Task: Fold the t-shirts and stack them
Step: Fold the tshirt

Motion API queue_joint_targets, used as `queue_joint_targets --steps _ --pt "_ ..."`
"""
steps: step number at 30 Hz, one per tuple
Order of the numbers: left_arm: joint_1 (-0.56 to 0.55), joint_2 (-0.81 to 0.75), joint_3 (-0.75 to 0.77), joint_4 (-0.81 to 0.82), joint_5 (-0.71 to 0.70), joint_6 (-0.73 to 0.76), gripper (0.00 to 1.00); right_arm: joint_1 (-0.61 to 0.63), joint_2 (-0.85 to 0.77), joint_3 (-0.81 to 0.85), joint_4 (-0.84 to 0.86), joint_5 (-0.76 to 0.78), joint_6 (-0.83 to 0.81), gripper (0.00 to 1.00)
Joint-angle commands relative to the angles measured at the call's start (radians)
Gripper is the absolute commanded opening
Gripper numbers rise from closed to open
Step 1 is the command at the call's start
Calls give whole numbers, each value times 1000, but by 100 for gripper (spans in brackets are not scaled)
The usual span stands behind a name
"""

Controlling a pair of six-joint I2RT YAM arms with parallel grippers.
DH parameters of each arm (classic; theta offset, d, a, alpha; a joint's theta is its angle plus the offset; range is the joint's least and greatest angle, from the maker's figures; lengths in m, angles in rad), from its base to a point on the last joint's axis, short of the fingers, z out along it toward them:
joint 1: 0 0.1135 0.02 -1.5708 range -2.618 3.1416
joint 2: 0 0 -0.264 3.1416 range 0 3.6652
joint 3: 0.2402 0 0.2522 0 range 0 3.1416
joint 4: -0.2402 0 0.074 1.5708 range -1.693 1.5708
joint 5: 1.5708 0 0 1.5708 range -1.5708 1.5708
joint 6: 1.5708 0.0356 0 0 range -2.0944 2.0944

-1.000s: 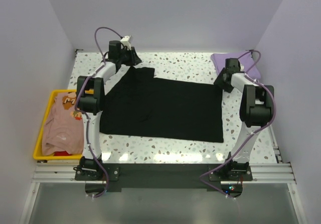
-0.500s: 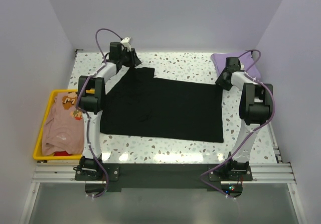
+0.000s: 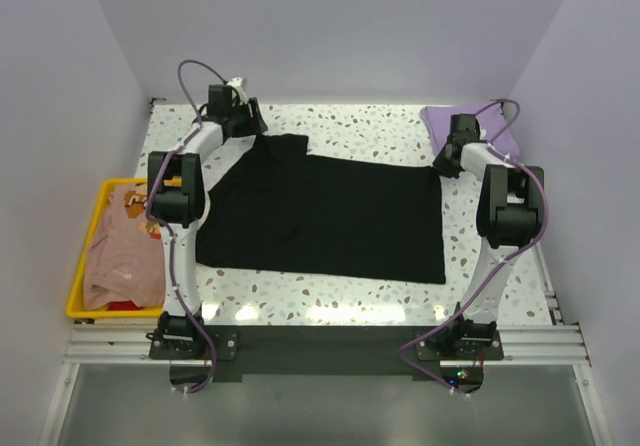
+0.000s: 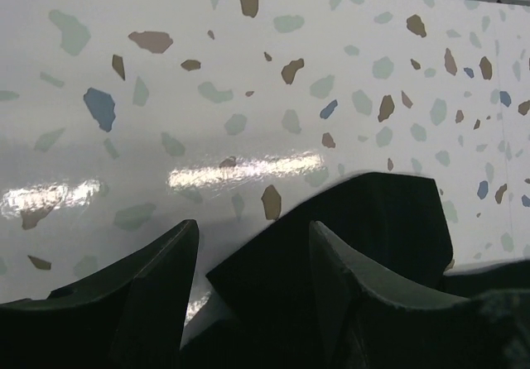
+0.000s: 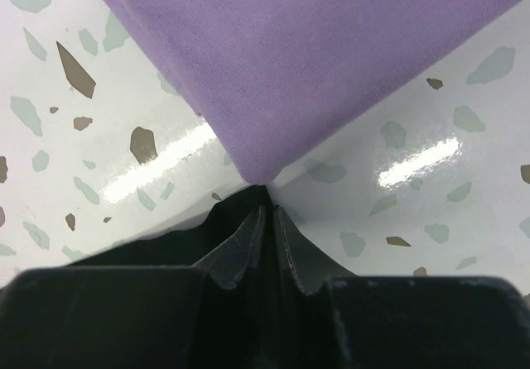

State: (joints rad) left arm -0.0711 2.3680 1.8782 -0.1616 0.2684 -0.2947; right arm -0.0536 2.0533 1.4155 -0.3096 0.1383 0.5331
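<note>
Black t-shirt [image 3: 330, 216], soft, flat rectangle, right tool [image 5: 267, 210] seemingly pinching its corner

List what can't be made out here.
Print on the peach t-shirt: top external, too small; left arm covers one edge.
Red item under it in the yellow tray: top external, mostly buried.
Outline of the lavender t-shirt: right arm overlaps it in top external; right wrist crops it.
Whether the right gripper pinches the black t-shirt: right wrist, black fingers against black cloth.

Bare table [image 3: 350, 121] beyond black shirt [image 3: 330, 216]; lavender shirt [image 3: 436, 119] right, tray [image 3: 73, 291] left
</note>
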Motion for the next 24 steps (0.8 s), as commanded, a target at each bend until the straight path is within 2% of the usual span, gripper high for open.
queue_joint_targets --steps 1,6,12,16,20,24 --pt "14 -65 50 -94 24 -67 61 -3 -2 8 18 -6 -1 10" --pt "27 -50 79 -102 162 -119 61 -2 -10 5 18 -17 -4 4" --pt "44 -38 79 -64 307 -188 59 -3 -28 0 20 -31 -2 3" --pt "45 -42 78 -104 302 -187 55 -3 -36 0 17 -26 -7 3" --pt "45 -69 41 -112 288 -172 47 -3 -44 -1 17 -35 -5 2" --pt "45 -79 36 -122 287 -155 34 -3 -51 -1 15 -52 -2 0"
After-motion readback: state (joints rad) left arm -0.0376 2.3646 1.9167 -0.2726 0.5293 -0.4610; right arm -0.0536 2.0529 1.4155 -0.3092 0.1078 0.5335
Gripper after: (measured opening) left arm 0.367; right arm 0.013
